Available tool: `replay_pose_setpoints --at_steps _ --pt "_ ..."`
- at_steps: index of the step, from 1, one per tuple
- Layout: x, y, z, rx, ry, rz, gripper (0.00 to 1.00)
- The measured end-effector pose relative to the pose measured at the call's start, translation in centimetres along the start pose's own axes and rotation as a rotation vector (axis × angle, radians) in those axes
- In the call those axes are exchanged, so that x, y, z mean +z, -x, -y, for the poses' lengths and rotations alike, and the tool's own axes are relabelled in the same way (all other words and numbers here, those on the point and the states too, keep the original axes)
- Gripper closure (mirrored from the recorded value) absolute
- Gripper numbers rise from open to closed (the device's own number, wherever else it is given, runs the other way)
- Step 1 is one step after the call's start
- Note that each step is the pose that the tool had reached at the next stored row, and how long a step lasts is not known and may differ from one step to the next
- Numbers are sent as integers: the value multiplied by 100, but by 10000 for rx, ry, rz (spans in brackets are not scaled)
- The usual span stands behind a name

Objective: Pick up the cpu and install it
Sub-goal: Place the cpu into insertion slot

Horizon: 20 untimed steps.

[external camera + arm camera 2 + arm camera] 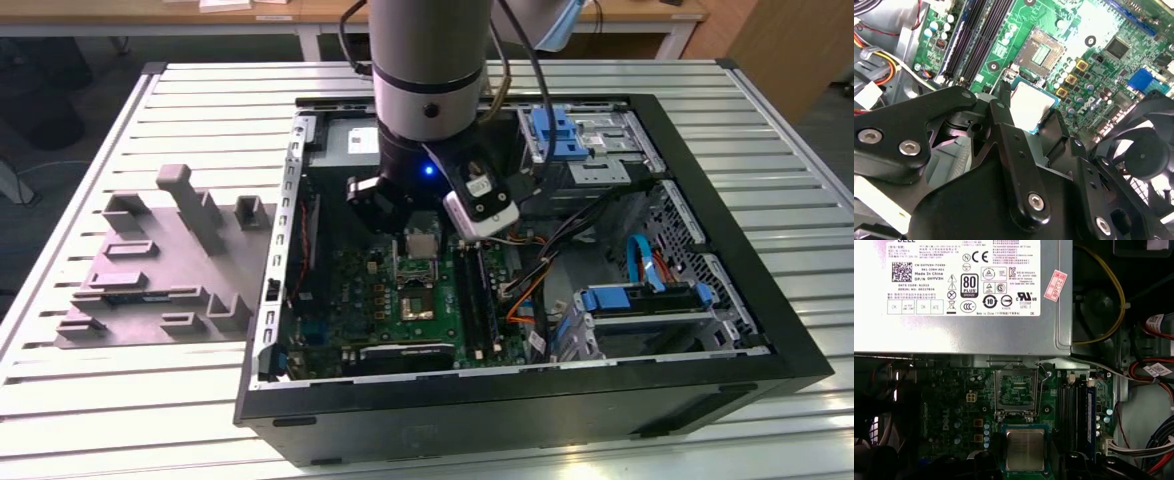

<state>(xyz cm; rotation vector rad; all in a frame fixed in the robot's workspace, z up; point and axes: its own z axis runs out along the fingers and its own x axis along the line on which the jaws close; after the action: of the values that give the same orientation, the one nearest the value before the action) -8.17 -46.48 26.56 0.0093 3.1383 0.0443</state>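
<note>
The cpu (1029, 102) is a thin square chip with a pale metal face and a greenish rim. My gripper (1030, 114) is shut on it, with a black finger on each of two opposite edges. The chip hangs level a short way above the green motherboard (400, 320), inside the open computer case. In the first wrist view the cpu (1025, 449) sits just beside the open socket (1016, 389), whose metal frame and lever are raised. The second wrist view shows the same socket (1039, 52) bare beyond the chip. In the exterior view the cpu (420, 243) hangs under the gripper (418, 232).
A grey power supply (964, 295) stands close behind the socket. Memory slots (1074, 410) run along one side and a black fan (1139, 150) sits on the other. Blue drive brackets (641, 298) and loose cables fill the case's right. A grey plastic fixture (160, 260) lies on the slatted table.
</note>
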Motion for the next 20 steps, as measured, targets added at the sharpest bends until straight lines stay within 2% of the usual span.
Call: replay_pose_setpoints --at_steps 9,15,20 --pt "130 -1 73 -128 -6 -46 53" --pt "172 -10 78 -132 -5 77 53" --pt "248 -14 88 -131 -5 80 53"
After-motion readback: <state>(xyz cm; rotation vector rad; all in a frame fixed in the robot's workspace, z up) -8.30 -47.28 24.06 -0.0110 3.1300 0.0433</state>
